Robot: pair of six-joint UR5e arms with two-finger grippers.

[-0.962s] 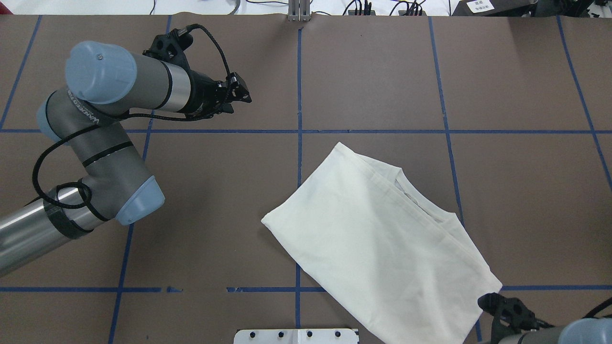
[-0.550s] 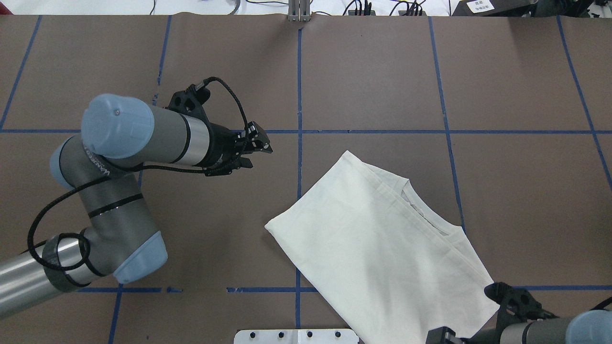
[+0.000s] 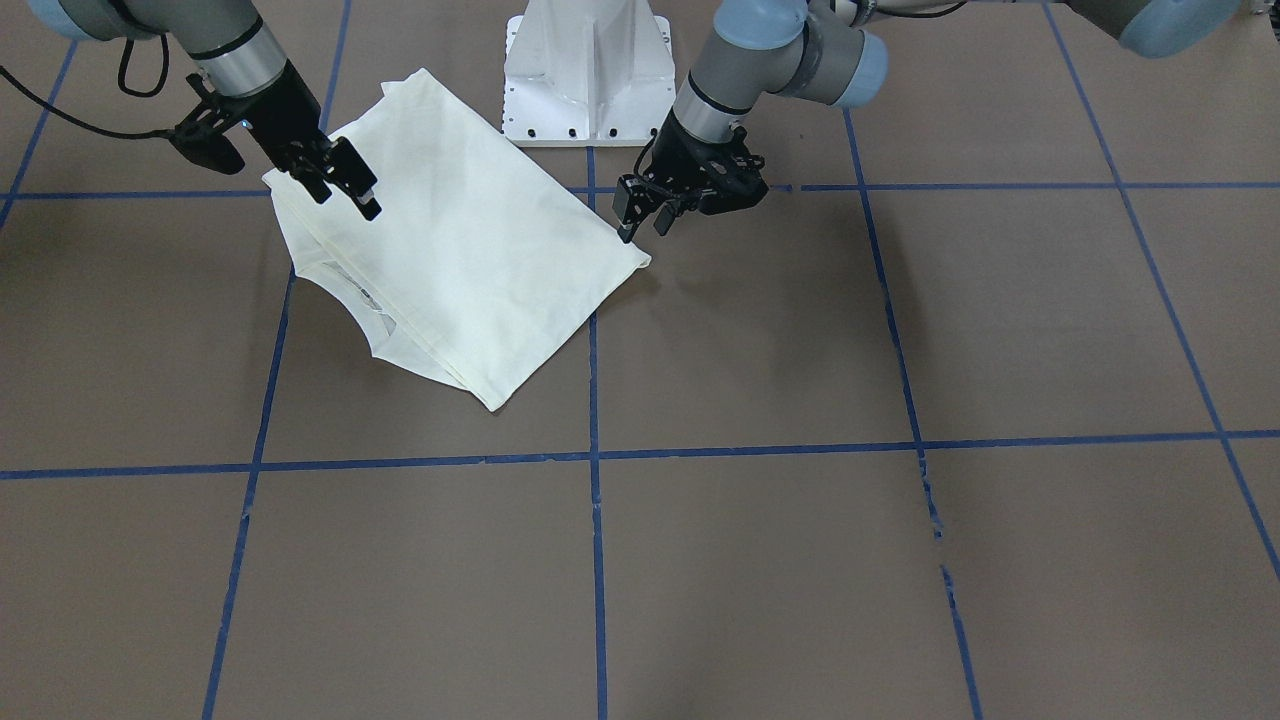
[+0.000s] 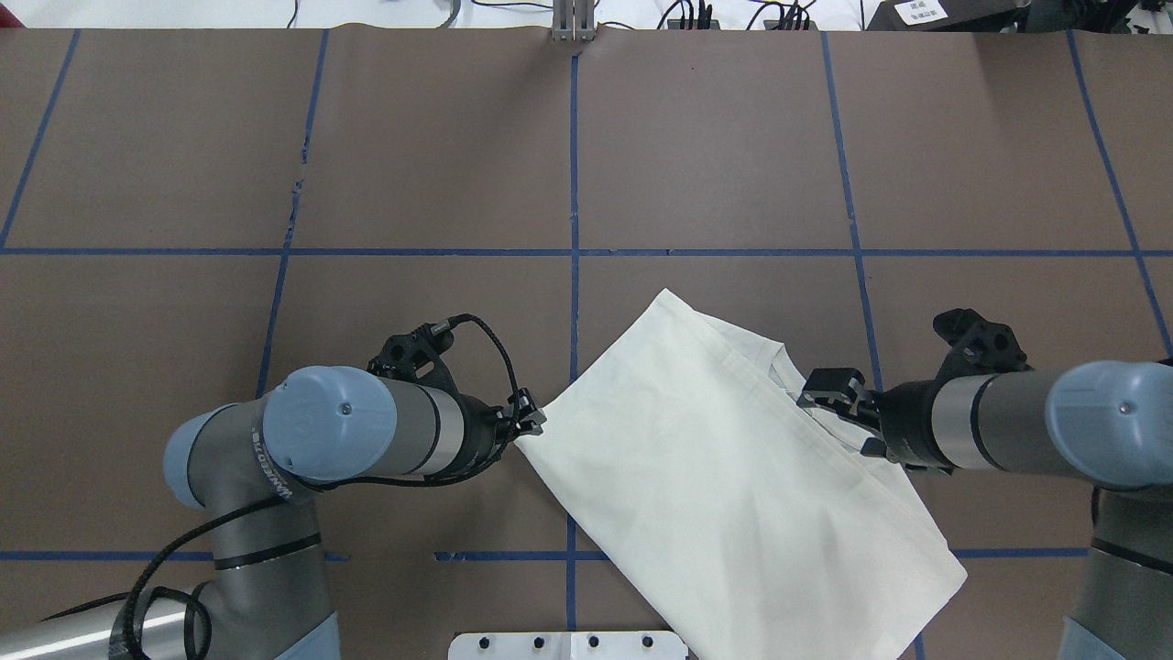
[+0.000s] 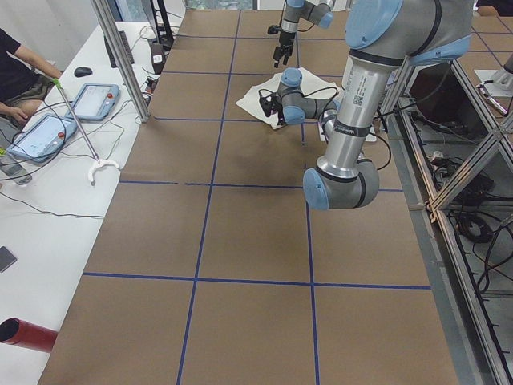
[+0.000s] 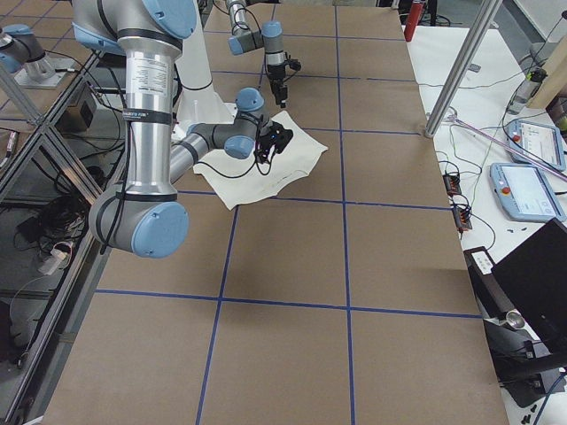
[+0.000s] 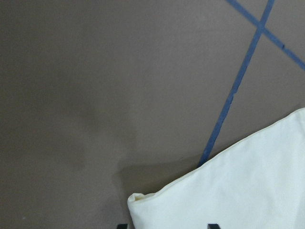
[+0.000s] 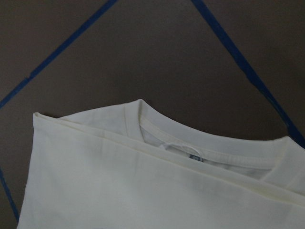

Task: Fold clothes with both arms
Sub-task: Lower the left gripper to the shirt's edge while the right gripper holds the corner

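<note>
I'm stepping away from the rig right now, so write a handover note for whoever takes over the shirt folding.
Left tool: open, at the shirt's nearest corner, gripping nothing.
Right tool: open, over the neckline edge, gripping nothing.
Shirt: lies diagonally on the table near the robot's base, plain side up.
Done: already folded into layers.
Left: probably grip both points and make the next fold.

Shirt point(image 4: 733, 486) on table point(image 4: 275, 137), left claw point(image 4: 533, 423) at corner, right claw point(image 4: 841, 412) over collar point(image 8: 205, 143)
</note>
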